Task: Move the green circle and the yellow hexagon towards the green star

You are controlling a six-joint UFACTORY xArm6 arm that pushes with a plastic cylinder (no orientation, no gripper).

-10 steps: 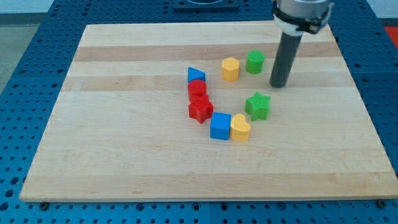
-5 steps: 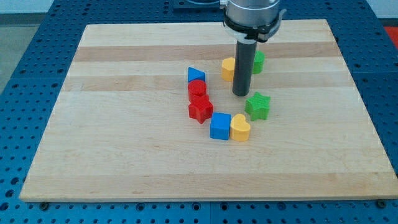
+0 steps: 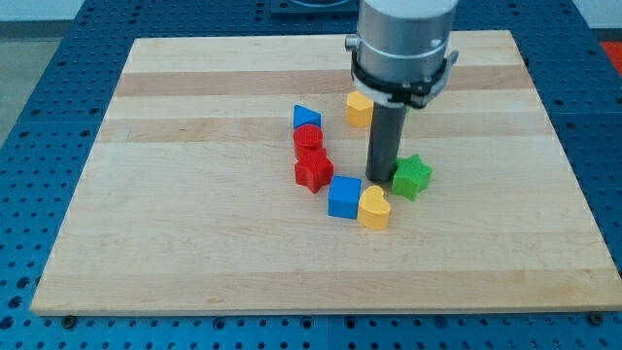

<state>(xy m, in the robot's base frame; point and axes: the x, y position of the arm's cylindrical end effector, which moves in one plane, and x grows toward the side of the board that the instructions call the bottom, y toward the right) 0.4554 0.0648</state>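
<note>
Down toward the view's bottom came my tip (image 3: 378, 179), nudging green star (image 3: 412, 177) rightward; no pincer shows.

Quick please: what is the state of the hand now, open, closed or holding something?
No hand: my tip holds nothing and sits close beside the green star, on its left.

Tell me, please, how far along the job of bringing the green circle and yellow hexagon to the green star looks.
Nothing looks done. The yellow hexagon sits apart, above the green star. My tip rests beside the star's left edge. The green circle is hidden behind the arm. Both pushes remain.
</note>
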